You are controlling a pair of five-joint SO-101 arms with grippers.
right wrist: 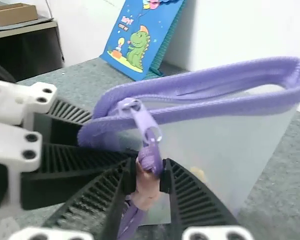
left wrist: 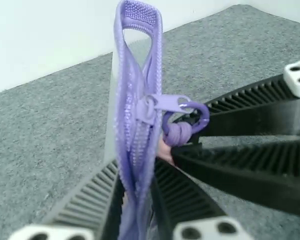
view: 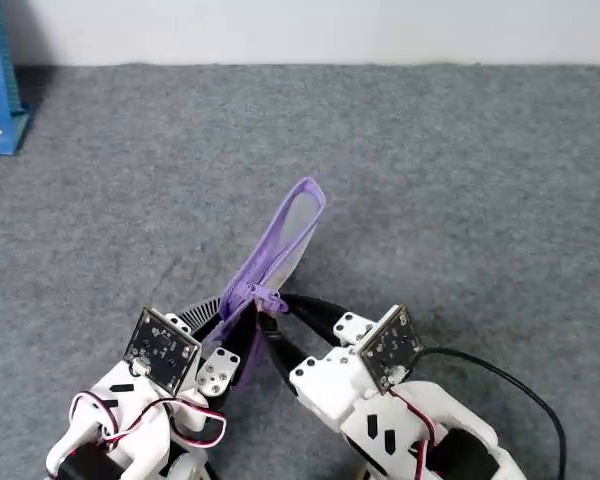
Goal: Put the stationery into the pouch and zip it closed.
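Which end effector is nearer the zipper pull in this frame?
Right. The right end effector is shut on the cord of the zipper pull; the left end effector clamps the end of the pouch, close beside the pull.

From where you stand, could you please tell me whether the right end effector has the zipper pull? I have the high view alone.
Observer: Yes, the right end effector is shut on the purple cord under the zipper pull.
Operator: Thanks. Is the pouch held too?
Observer: The left end effector clamps the pouch by its zipped edge.
Operator: Where is the slider?
Observer: The slider sits partway along, teeth meshed toward the left end effector, parted beyond.
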